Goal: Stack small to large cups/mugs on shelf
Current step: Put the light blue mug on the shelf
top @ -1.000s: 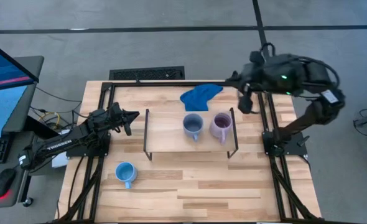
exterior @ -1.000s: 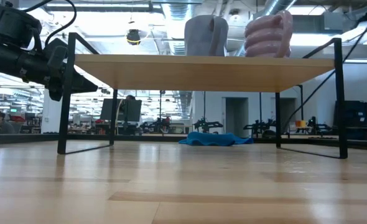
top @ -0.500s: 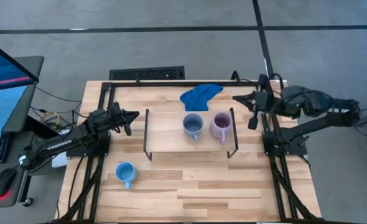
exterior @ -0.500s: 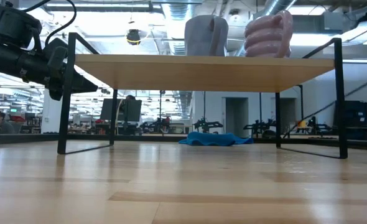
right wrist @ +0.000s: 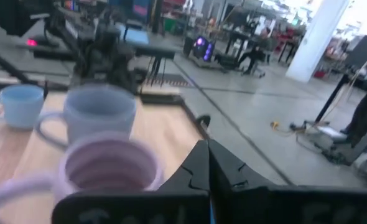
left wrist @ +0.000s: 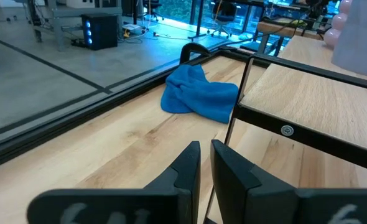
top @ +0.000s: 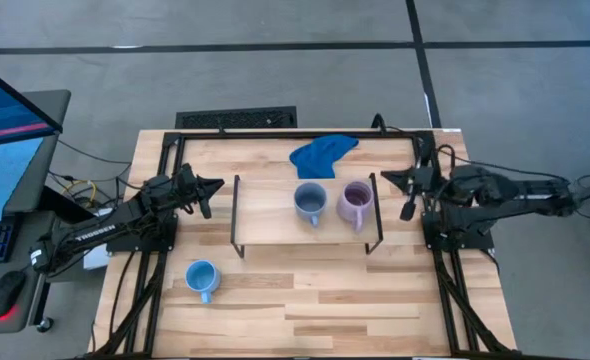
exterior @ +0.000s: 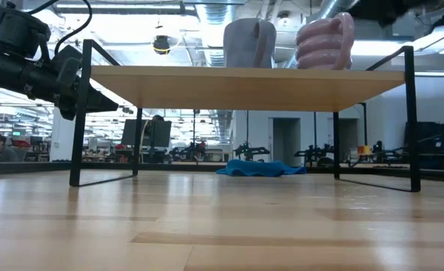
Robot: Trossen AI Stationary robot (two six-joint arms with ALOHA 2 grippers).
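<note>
Low light-wood shelf on black wire legs (top: 275,225) sits at centre of the high view, long axis running left-right across the frame.

Dull grey-blue handled mug (top: 310,201) stands upright on the shelf, mouth up, handle pointing toward the frame's bottom. Pale lilac purple handled mug (top: 355,202) stands upright just beside it on the right, handle also toward the bottom; the two are close but whether they touch cannot be told. In the low view both appear above the board, at top centre.

Light sky blue handled mug (top: 201,277) stands upright on the wooden tabletop (top: 355,300), lower left of the high view, well apart from the shelf, handle toward the bottom.

Crumpled bright blue cloth (top: 321,154) lies on the tabletop above the shelf.

Left gripper (top: 218,183) hovers just left of the shelf's left legs, fingers nearly together, grasping nothing. White lettering on the left arm is too small to read with certainty.

Right gripper (top: 383,179) sits just right of the shelf's right end, fingers clenched and empty.
</note>
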